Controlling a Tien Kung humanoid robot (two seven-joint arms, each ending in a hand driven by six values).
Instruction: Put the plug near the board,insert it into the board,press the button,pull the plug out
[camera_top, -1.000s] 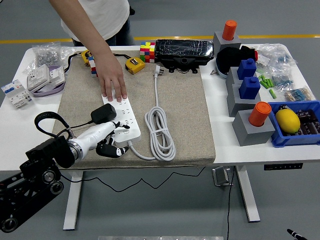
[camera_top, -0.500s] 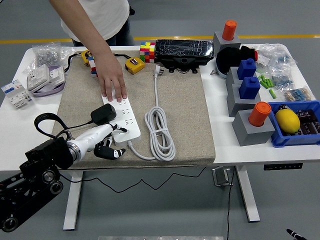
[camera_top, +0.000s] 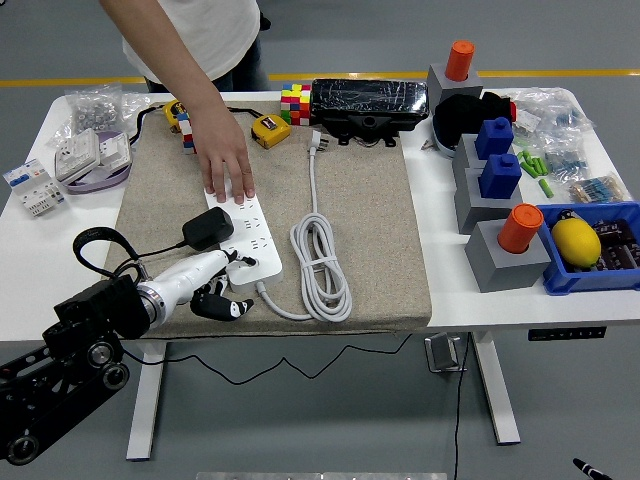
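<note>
Head view

Left hand: you are watching the robot's left hand (camera_top: 208, 283) reaching in from the lower left over the near end of the power strip (camera_top: 243, 233); one pale finger is stretching to the strip's near corner while the dark fingers are curling beneath it, gripping nothing you can make out.

Right hand: only a fingertip is showing, at the bottom right corner.

Black plug: the black plug (camera_top: 207, 228) is sitting on the strip's left side, just above the robot's hand; you cannot tell whether it is fully seated.

Power strip: it is lying on the grey mat (camera_top: 380, 215), its white cable (camera_top: 318, 262) coiling just to the right.

White plug: the cable's white plug (camera_top: 313, 143) is lying near the mat's far edge, well apart from the strip.

Person: a person's hand (camera_top: 226, 163) is pressing flat on the strip's far end.

Surroundings: a colour cube (camera_top: 294, 103) and a black box (camera_top: 368, 101) are sitting at the far side; a blue bin (camera_top: 590, 277) holding a lemon (camera_top: 575, 241) is standing at the right.
</note>
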